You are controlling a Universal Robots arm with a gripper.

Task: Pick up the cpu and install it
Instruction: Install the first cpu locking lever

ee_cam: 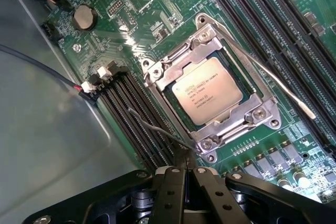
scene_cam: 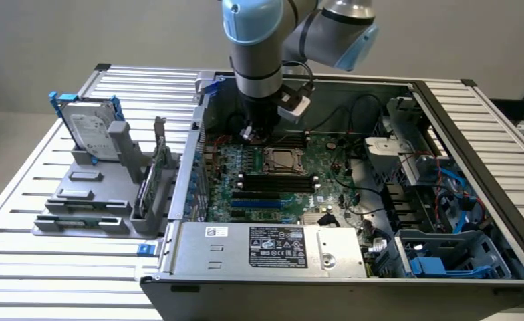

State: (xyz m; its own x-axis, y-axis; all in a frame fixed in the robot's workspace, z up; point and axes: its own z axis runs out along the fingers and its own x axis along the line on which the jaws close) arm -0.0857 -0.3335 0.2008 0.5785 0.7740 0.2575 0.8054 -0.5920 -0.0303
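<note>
Two black fingers (ee_cam: pixel 170 192) of the claw (scene_cam: pixel 253 134) are pressed shut on nothing. Just to the exterior view's right, the small flat square silver-grey cpu (scene_cam: pixel 285 159) is seated in the dark metal-framed socket (ee_cam: pixel 261 113). It is judged light, stiff and fragile underneath, and best gripped by opposite edges.

Setting: robotics lab or assembly workshop. Evidence: slatted aluminium bench (scene_cam: pixel 39 281), opened desktop computer case (scene_cam: pixel 333 302) with exposed motherboard (scene_cam: pixel 244 160), grey parts fixture (scene_cam: pixel 75 200), robot arm (scene_cam: pixel 257 47), plain wall (scene_cam: pixel 110 33).
</note>
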